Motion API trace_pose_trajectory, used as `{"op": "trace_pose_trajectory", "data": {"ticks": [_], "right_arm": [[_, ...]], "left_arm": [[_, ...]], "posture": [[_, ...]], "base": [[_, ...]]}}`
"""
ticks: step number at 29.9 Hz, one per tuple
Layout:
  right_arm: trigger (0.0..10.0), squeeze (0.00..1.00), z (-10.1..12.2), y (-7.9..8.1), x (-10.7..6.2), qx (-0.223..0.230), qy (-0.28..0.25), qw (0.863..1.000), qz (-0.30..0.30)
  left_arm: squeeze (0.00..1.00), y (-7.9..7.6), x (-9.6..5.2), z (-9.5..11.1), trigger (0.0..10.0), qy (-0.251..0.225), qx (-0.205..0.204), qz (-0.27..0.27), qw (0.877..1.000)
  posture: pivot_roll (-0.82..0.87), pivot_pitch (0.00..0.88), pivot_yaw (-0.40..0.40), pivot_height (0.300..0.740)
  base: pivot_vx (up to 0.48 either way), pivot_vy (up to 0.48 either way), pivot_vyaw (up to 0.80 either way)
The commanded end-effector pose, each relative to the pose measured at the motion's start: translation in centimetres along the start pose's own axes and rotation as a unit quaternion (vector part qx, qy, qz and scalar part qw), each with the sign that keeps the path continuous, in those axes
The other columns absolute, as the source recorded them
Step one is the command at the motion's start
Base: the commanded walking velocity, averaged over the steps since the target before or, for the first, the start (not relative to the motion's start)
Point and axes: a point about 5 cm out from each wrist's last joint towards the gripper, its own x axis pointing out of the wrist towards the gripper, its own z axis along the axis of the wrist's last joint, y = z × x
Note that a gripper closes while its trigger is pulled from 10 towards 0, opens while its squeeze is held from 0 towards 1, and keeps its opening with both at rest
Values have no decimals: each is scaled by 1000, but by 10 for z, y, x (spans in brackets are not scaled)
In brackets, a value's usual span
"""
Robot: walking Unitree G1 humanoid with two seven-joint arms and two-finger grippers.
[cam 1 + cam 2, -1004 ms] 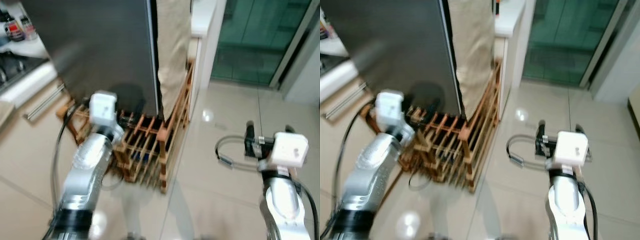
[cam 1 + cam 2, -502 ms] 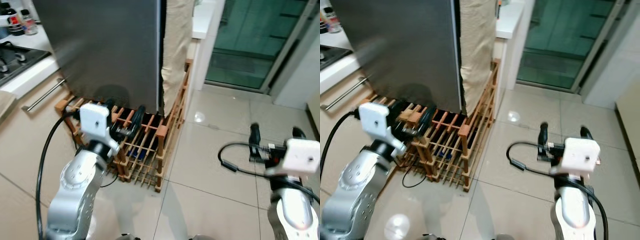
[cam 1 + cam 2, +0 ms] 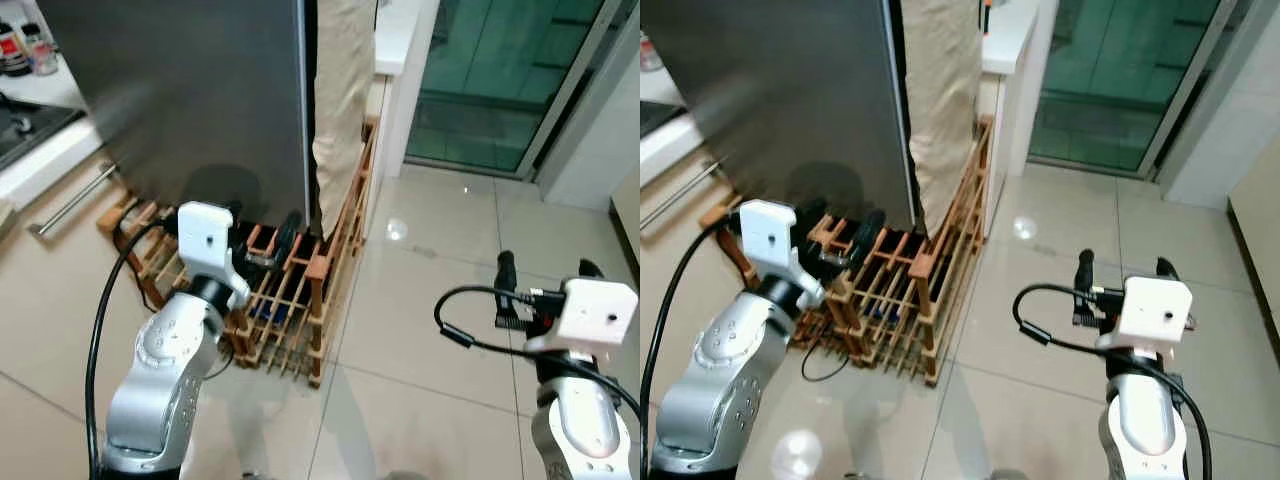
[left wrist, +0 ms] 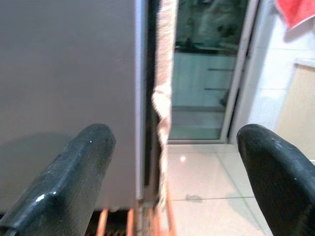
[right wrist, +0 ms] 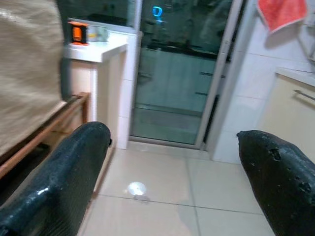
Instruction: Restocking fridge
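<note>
The fridge [image 3: 200, 90] is a tall dark grey box ahead on the left, its door shut. A beige cloth [image 3: 340, 100] hangs along its right side. My left gripper [image 3: 262, 240] is open, held low in front of the fridge's lower right corner, above the wooden rack [image 3: 290, 300]. In the left wrist view its fingers [image 4: 74, 172] frame the fridge's right edge [image 4: 140, 98], with nothing between them. My right gripper [image 3: 545, 270] is open and empty over the tiled floor to the right, its fingers [image 5: 69, 172] pointing toward the glass door [image 5: 182, 73].
A wooden slatted rack stands on the floor against the fridge. A kitchen counter with a hob and bottles [image 3: 20, 55] lies at the far left, above a drawer handle [image 3: 70, 200]. A white counter [image 3: 395, 35] and a sliding glass door [image 3: 490, 80] are behind. Open tiled floor [image 3: 420, 330] stretches right.
The camera has shifted, so the fridge and rack sit slightly differently in view. My left gripper has risen a little closer to the fridge's lower corner. The right gripper stays open.
</note>
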Motion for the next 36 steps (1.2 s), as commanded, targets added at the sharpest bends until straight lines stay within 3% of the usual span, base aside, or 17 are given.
{"op": "trace_pose_trajectory", "data": {"ticks": [1,11,20,26,28,30,32,33,36], "right_arm": [[10000,0,0,-1,1,-3,0,1000,-2],[10000,0,-2,8,7,-5,-6,1000,20],[10000,0,-2,12,14,-5,-14,999,36],[10000,0,-3,13,15,-2,-13,999,38],[10000,0,-7,13,17,7,-3,999,33],[10000,0,-8,12,20,16,4,1000,27],[10000,0,-9,11,21,19,7,1000,24],[10000,0,-10,11,23,21,8,999,24],[10000,0,-9,10,25,20,7,999,24]], "left_arm": [[0,-3,2,2,10000,-1,4,-10,1000],[0,0,5,2,10000,-5,-5,10,1000],[0,3,9,6,10000,-17,-14,25,999],[0,-3,14,6,10000,-14,-19,18,1000],[0,-18,31,2,10000,18,-25,-18,999],[0,-25,43,6,10000,15,-30,-35,999],[0,-27,47,8,10000,11,-35,-39,999],[0,-31,59,12,10000,7,-33,-42,999],[0,-26,75,13,10000,15,-41,-16,999]], "posture": [[-169,22,45,736],[-156,3,45,736],[-153,0,40,736],[-155,1,38,736],[-155,3,35,736],[-159,8,32,736],[-160,9,32,736],[-166,10,32,736],[-177,13,36,736]], "base": [[480,0,0],[480,0,0],[0,0,0],[0,0,0],[0,0,0],[0,0,0],[0,0,0],[0,0,0],[0,0,0]]}}
